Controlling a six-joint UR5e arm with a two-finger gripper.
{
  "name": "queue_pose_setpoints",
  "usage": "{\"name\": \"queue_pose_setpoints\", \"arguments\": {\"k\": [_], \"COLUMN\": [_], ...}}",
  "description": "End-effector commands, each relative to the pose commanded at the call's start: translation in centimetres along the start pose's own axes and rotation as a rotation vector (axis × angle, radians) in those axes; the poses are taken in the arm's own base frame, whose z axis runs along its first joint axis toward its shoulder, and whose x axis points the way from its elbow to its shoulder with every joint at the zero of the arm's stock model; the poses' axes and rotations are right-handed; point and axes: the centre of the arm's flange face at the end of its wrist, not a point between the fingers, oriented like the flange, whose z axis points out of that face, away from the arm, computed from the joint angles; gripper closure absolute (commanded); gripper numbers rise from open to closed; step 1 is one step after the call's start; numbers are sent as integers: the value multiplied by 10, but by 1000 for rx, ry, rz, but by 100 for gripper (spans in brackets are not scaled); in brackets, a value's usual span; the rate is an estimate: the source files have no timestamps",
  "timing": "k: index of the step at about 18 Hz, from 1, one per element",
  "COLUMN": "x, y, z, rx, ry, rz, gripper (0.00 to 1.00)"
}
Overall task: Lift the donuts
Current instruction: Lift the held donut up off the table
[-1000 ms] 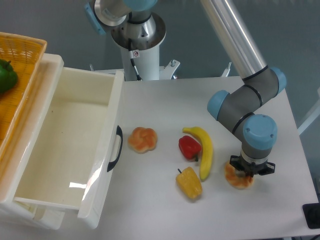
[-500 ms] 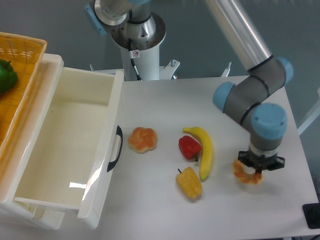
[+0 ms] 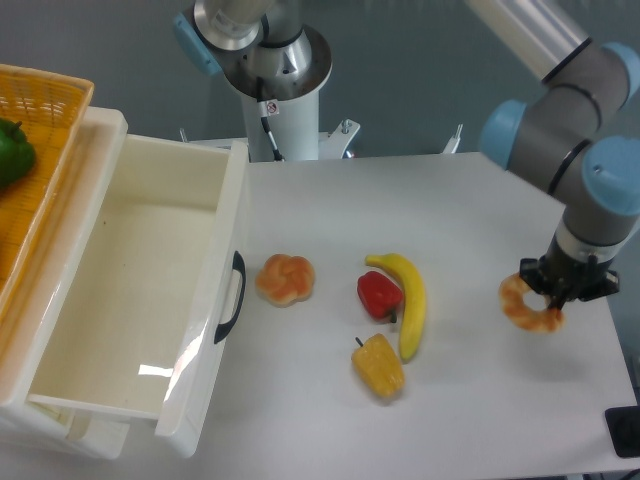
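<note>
Fixed camera, single view. The gripper (image 3: 560,292) is seen at the right side of the table (image 3: 470,200), with its fingers closed on the upper right edge of the donut (image 3: 528,304). The donut is held tilted, ring face toward the camera, and appears lifted clear of the table surface near the right edge; contact with the table cannot be ruled out from this angle. On the table, well apart from the donut, a banana (image 3: 408,300) is laid lengthwise, with a red pepper (image 3: 379,295) touching its left side and a yellow pepper (image 3: 378,365) just below them. A bun (image 3: 285,279) is noted further left, near the drawer front. Containers: a white drawer (image 3: 130,290) is pulled open at the left, black handle (image 3: 232,297) facing the table; nothing is seen inside it, only a reflection on its floor. A wicker basket (image 3: 45,180) is set at the upper left behind the drawer, and a green pepper (image 3: 12,152) is lying in it, partly cut off by the frame edge. The arm base (image 3: 275,60) is mounted behind the table.
</note>
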Motion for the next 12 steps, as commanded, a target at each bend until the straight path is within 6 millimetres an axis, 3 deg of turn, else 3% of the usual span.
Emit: {"name": "queue_pose_setpoints", "arguments": {"k": [5,12], "x": [3,7], "y": [20,24], "z": [-20,-30], "rx": [-10,0], "ry": [12,5], "rz": [96,91], "gripper": [100,100]}}
